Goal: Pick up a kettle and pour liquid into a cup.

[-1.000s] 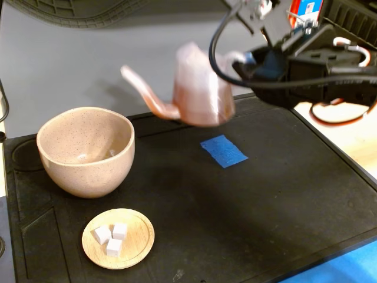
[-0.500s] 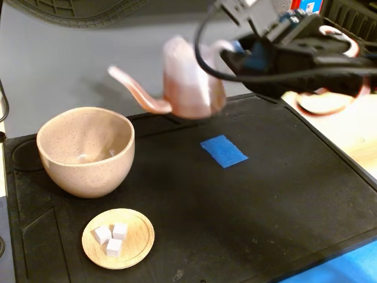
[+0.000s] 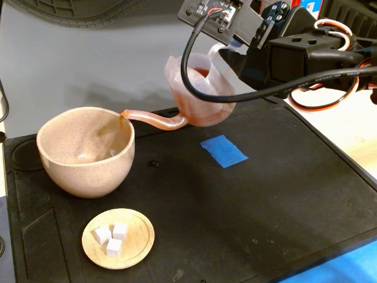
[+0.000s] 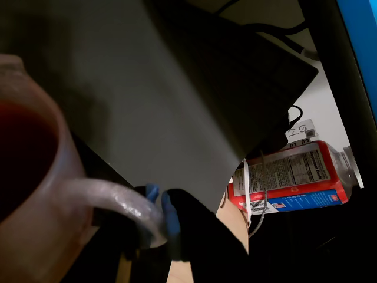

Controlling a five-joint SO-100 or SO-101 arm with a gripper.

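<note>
The translucent pale-pink ridged plastic kettle [image 3: 197, 94] hangs in the air, tipped toward the left of the fixed view, above the far edge of the black rubber mat [image 3: 247, 200]. Its long thin curved gooseneck spout [image 3: 152, 118] reaches leftward and down, and the tip sits right at the far-right part of the rim of the large round beige-pink speckled ceramic cup [image 3: 85, 150]. Reddish-brown liquid [image 3: 200, 72] shows inside the kettle's open top and tints the spout along its length; at the tip a short dark-brown thread drops just inside the cup's wall. In the wrist view the same liquid [image 4: 23, 153] fills the kettle [image 4: 41, 236] as a dark red pool.

The black gripper [image 3: 232, 56] pinches the kettle's small loop handle [image 4: 118, 203]; in the wrist view the blue-padded fingers [image 4: 171, 221] press together around that pale loop. The arm, with its circuit board and looping black cable, comes in from the upper right of the fixed view.

The cup stands upright on the mat, well to the left of the kettle's body. In front of the cup, closer to the camera, lies a small round wooden dish [image 3: 138, 239] holding three white cubes [image 3: 112, 239]. To the right of the cup, below the kettle, a blue rectangle of tape [image 3: 224, 150] is stuck flat on the mat. Between the cup and the tape lies a tiny dark speck, too small to identify. Behind the arm in the wrist view lies a red-labelled plastic bottle [image 4: 288, 177].
</note>
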